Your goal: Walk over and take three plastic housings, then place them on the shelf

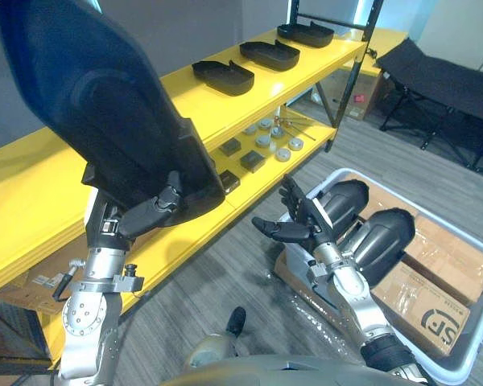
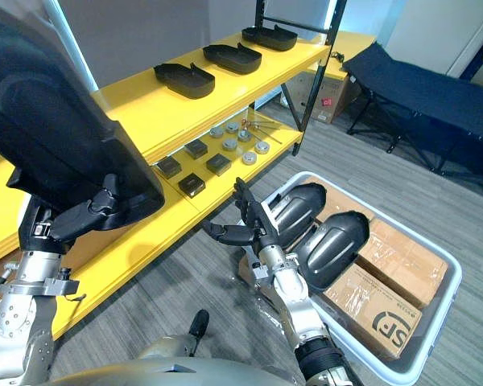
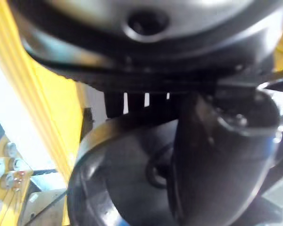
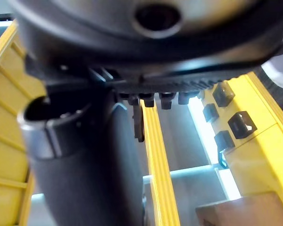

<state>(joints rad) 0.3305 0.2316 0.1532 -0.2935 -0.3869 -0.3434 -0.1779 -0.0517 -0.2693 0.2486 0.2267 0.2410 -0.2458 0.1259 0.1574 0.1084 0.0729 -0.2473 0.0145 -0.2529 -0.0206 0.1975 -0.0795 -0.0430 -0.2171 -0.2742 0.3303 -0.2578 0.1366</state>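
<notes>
**Black plastic housing (image 1: 105,104) up in my left hand (image 1: 149,213), right hand (image 1: 304,225) empty**

Closest to the cam, far left: the big housing, raised high & tilted, broad dark shell toward me. My left hand has it by the lower edge, fingers & thumb curled round the rim in a firm grip. It hangs in front of the top board of the yellow shelf (image 1: 32,185); can't tell if it touches the board.

Further right along that top board: three housings (image 1: 223,76) in a row, open side up, each apart from the next. On the lower board below them: small black blocks (image 1: 252,161) & round metal parts (image 1: 283,153), laid out near each other.

Centre: my right hand over the grey floor (image 1: 225,273), between shelf & bin. Fingers straight & spread, thumb out to the side, nothing in it.

Right: white bin (image 1: 475,322) on the floor. Two housings (image 1: 386,241) lie in it side by side, domed side up, resting on cardboard boxes (image 1: 439,257), just beside my right hand.

Far right at the back: dark folding cot (image 1: 443,76), well apart from the bin.
</notes>
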